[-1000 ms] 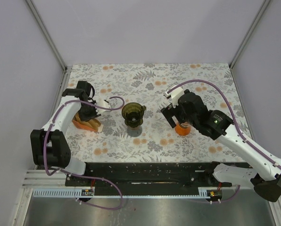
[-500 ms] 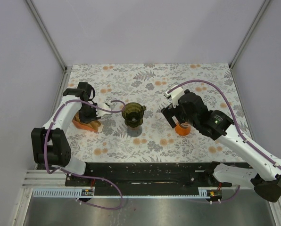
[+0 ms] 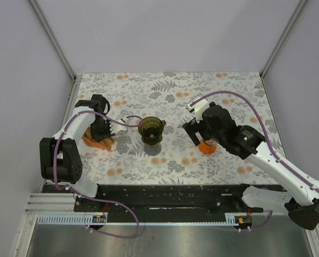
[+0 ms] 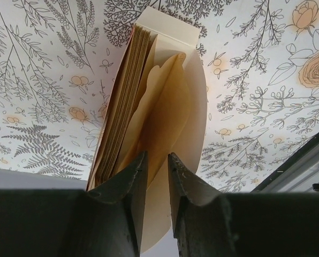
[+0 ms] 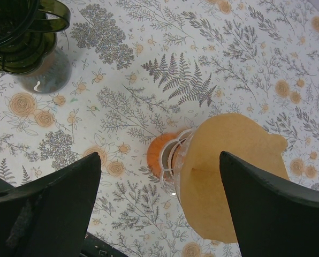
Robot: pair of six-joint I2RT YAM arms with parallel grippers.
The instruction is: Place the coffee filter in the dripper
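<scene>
while nearly closed, the left gripper [image 4: 153, 170] straddles one coffee filter [image 4: 165, 112].

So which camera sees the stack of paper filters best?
The left wrist view: the filter stack fills the picture, with one filter between the left pincer's fingers. From the top view it's a small tan shape under the arm. The right wrist view misses it.

No legible text, labels, brands or numbers appear in any view. The tablecloth [image 3: 170, 101] carries a floral print only.
</scene>
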